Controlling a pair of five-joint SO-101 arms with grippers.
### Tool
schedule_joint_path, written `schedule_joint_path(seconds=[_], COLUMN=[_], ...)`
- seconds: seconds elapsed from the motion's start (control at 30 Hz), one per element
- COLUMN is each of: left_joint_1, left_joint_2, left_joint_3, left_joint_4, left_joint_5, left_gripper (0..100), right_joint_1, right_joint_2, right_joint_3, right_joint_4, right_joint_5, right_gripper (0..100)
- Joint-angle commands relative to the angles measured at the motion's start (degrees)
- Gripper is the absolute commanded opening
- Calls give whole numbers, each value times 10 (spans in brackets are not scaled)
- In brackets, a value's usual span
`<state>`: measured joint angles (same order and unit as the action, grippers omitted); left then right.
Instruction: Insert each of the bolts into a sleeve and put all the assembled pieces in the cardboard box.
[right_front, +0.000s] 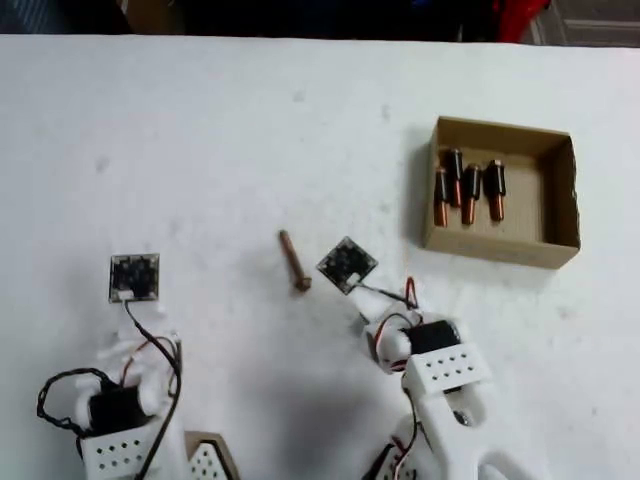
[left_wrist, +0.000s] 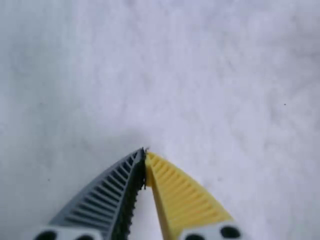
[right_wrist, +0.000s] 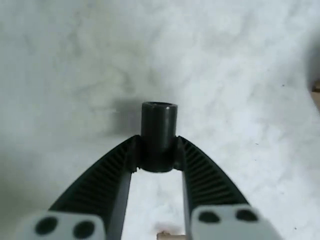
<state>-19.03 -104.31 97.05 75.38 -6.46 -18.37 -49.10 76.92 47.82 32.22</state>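
High view: the left arm (right_front: 120, 420) sits folded at the near edge, the left gripper (left_wrist: 145, 152) pressed together on nothing. A bare bolt (right_front: 295, 262) lies on the table (right_front: 200, 130). Near it, the right gripper (right_wrist: 158, 145) is clamped on a black sleeve (right_wrist: 159, 122), perhaps just above the surface. Four assembled pieces (right_front: 467, 187) lie in the cardboard box (right_front: 500, 245).

We note a white table (right_front: 200, 130) and a brown box (right_front: 505, 252). The pieces (right_front: 468, 190) in it are black over copper. The loose bolt (right_front: 294, 262) is copper-brown. The left gripper (left_wrist: 145, 151) pairs a grey ridged finger (left_wrist: 100, 200) with a yellow one (left_wrist: 185, 200). The right gripper (right_wrist: 157, 145) is black and ridged, and the sleeve (right_wrist: 159, 120) is black. The arms (right_front: 450, 370) are white, with red and black wires (right_front: 408, 293).
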Motion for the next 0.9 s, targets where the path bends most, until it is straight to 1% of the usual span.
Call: schedule_joint_path(seconds=[0.0,0.1,0.17,0.47,0.77,0.87], left_joint_1=[-6,-6,-6,-6,-6,-6], left_joint_2=[-4,-4,-4,-4,-4,-4], left_joint_3=[-1,-1,-1,-1,-1,-1], left_joint_4=[-16,-16,-16,-16,-16,-16], left_joint_5=[-7,-7,-7,-7,-7,-7], left_gripper=[23,23,23,23,23,23], right_joint_1=[5,4,4,4,5,5], right_joint_2=[-15,-15,-15,0,177,212], right_joint_3=[-9,-19,-29,-68,-158,-165], right_joint_4=[2,11,27,34,46,25], right_joint_5=[2,24,25,26,21,21], right_gripper=[142,144,145,141,141,141])
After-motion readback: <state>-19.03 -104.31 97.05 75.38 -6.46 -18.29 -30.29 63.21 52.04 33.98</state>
